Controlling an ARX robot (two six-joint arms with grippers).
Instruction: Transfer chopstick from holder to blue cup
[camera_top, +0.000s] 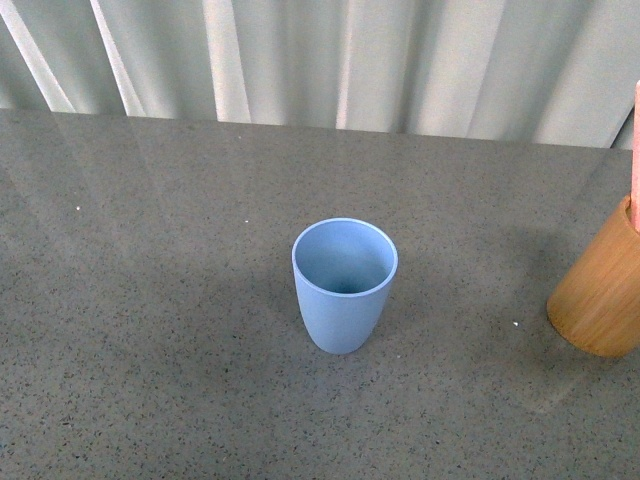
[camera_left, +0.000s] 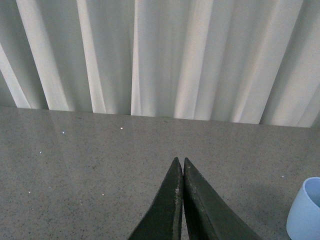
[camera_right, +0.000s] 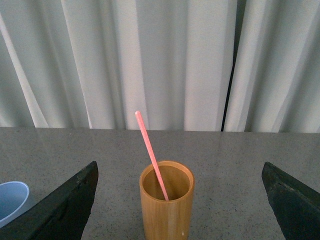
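**Left wrist view.** The left gripper (camera_left: 180, 165) is hovering over the grey speckled desk (camera_left: 75, 170). Its two dark fingers (camera_left: 167, 205) are pressing together tip to tip and gripping nothing. The rim of the blue cup (camera_left: 305, 207) is showing off to one side.

**Front view.** The blue cup (camera_top: 344, 285) is standing upright near the middle of the desk (camera_top: 150, 330), mouth facing up. It is well apart from the bamboo holder (camera_top: 600, 295), which is sitting at the right edge, and a stretch of bare desk is lying between the two. A pleated white curtain (camera_top: 350, 60) is hanging behind the far edge.

**Right wrist view.** The pink chopstick (camera_right: 151, 161) is resting in the holder (camera_right: 167, 205), its lower end inside and its upper end rising clear of the rim. Its long axis is running close to upright, tilting toward the blue cup's (camera_right: 10, 200) side. The right gripper (camera_right: 179, 170) is spreading wide, with a finger (camera_right: 65, 210) on either side of the holder, touching neither it nor the chopstick.
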